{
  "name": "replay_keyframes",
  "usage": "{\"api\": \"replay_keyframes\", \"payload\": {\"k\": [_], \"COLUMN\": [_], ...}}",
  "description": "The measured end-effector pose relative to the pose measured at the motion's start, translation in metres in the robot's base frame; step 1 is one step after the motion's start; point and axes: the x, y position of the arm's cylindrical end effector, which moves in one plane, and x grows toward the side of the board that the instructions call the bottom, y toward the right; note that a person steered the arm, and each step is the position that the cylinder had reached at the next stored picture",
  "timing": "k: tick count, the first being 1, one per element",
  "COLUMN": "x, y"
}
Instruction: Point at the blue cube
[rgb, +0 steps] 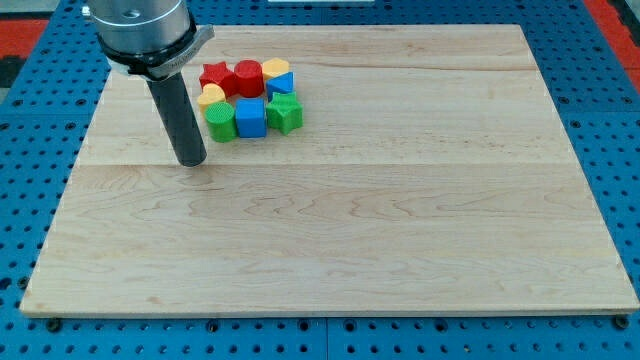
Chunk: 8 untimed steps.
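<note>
The blue cube (250, 117) sits in a tight cluster of blocks near the view's top, left of centre. My tip (191, 160) rests on the wooden board, to the left of and slightly below the cluster, about a block's width from the green cylinder (221, 121). The blue cube lies between the green cylinder on its left and a green star-shaped block (285, 112) on its right. My tip touches no block.
Behind the blue cube are a red star (215, 76), a red cylinder (248, 77), a yellow heart-shaped block (211, 96), a yellow block (276, 68) and another blue block (279, 85). The wooden board (330, 230) lies on a blue pegboard (30, 150).
</note>
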Motion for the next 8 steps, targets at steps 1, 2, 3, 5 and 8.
{"api": "replay_keyframes", "payload": {"k": [1, 2, 3, 5, 8], "x": [0.0, -0.001, -0.001, -0.001, -0.001], "y": [0.0, 0.0, 0.0, 0.003, 0.054]}}
